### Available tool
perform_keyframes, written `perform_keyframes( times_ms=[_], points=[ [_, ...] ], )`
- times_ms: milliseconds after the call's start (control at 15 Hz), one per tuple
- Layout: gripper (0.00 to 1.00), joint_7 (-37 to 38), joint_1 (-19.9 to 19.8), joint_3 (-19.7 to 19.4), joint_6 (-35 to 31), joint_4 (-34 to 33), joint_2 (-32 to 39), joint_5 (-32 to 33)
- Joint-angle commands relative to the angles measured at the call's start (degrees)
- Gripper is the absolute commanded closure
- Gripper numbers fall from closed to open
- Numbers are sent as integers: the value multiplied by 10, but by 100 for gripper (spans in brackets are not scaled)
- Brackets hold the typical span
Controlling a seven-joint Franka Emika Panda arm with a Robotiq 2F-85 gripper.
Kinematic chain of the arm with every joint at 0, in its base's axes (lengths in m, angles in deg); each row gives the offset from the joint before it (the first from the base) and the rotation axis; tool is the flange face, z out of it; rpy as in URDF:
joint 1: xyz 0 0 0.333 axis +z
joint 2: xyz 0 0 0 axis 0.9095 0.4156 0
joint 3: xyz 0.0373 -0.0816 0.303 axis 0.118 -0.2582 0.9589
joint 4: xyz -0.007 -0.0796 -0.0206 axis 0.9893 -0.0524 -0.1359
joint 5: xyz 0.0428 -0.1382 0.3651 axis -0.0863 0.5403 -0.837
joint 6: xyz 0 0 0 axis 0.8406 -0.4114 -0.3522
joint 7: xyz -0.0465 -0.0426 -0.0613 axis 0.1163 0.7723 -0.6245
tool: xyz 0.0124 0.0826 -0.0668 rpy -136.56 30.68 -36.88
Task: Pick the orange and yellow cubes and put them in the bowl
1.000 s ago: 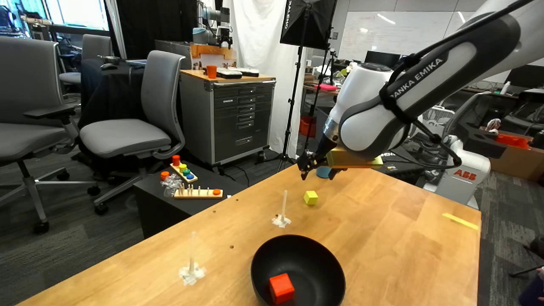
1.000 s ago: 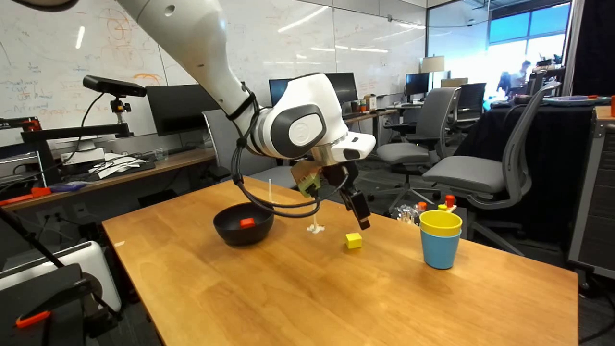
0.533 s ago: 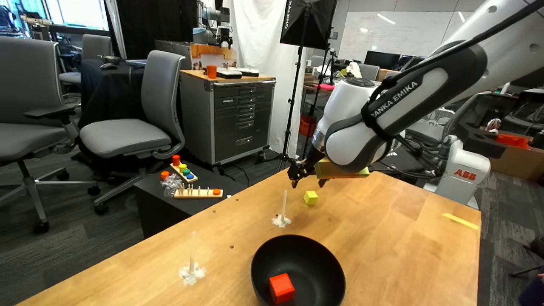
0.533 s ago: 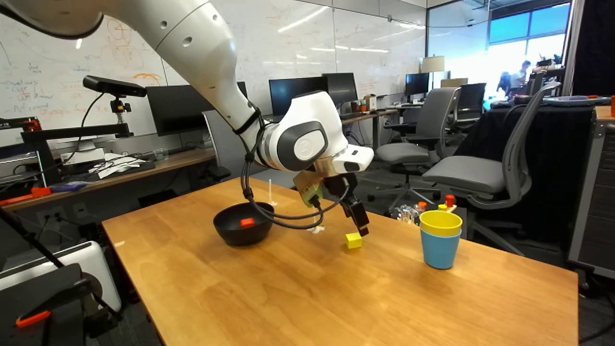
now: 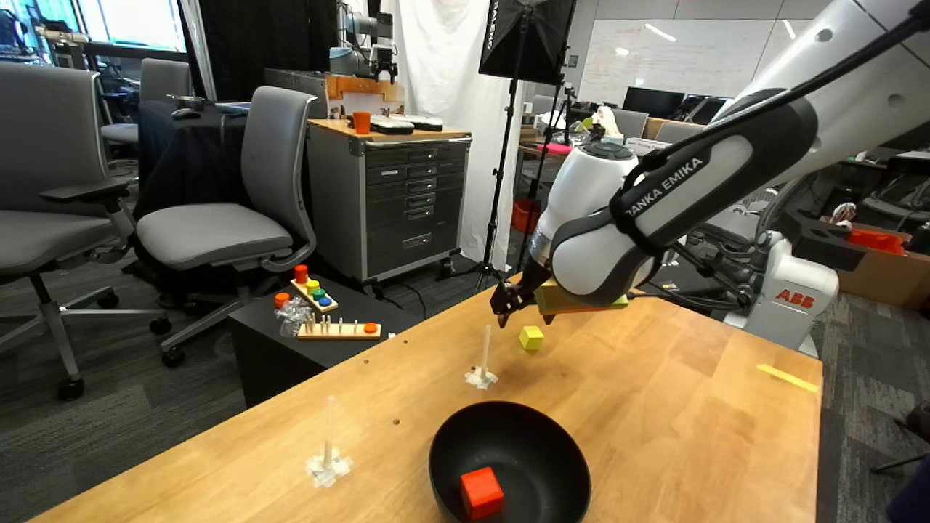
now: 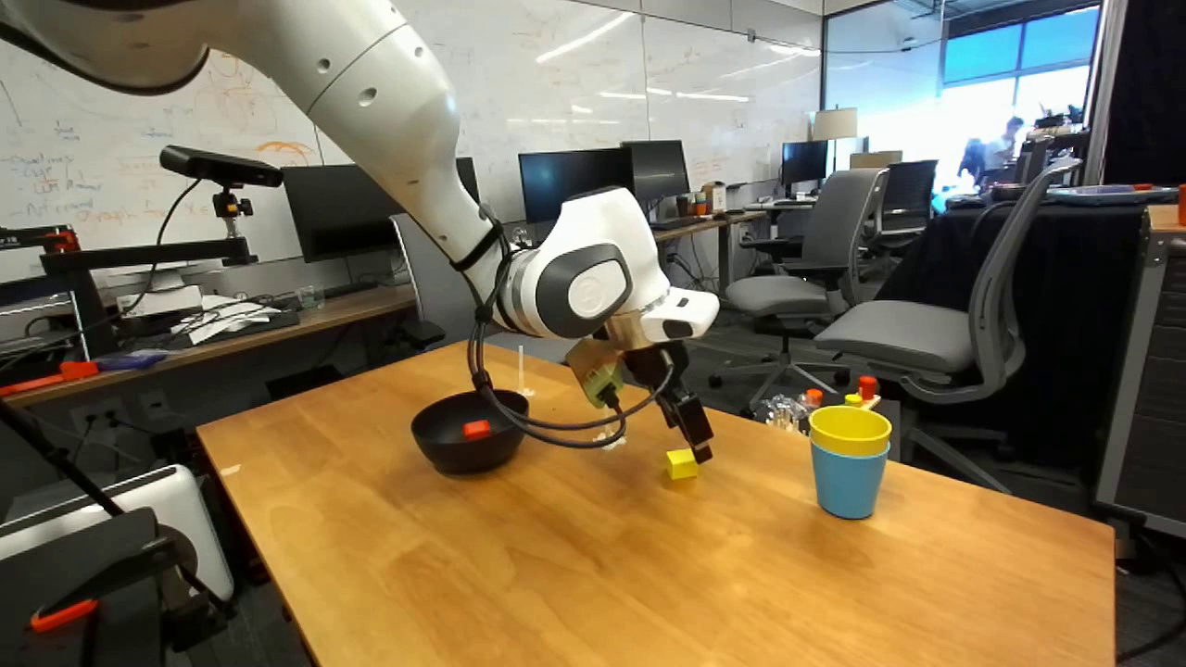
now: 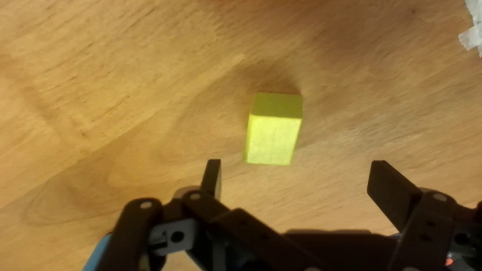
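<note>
While the Robotiq gripper (image 7: 296,177) has its jaws spread wide with nothing in them, the yellow cube (image 7: 273,130) sits on the table (image 6: 556,574). Wrist view: cube shows ahead of the fingertips (image 7: 388,188) and off-centre, nearer the finger (image 7: 211,175) on picture left. Tips look low, just beside the cube; can't tell contact or exact height.

Main risk: squeezing from here. Tips probably aren't far enough around the cube, so expect a miss or a corner pinch that slips on lift. Next: nearer finger hits first and shoves or twists the cube before the far one arrives. Gripper is tilted too, so a blind descent could scrape a tip on the table or topple the cube. I'd centre and advance first.

Further out: upright peg (image 5: 485,350), taped at its base, stands near the cube, toward the black bowl (image 5: 541,450). Low carry could clip it. Arm cables (image 6: 480,378) loop down and cross in front of the bowl in an exterior view; contact unclear, slack might snag the rim. Orange-red cube (image 5: 482,492) is already inside, so half done by my read. A high release could bounce the yellow one off it. Yellow cup (image 6: 849,434) nested in blue cup (image 6: 849,486) stands apart from the cube, away from the bowl; a wide swing could knock it.
</note>
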Motion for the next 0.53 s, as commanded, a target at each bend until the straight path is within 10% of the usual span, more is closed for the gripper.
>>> perform_keyframes(
  times_ms=[0,467],
  points=[
    [0,12,23,-29,8,-5,0,-11],
    [0,18,30,-34,14,16,-2,-12]
  ],
)
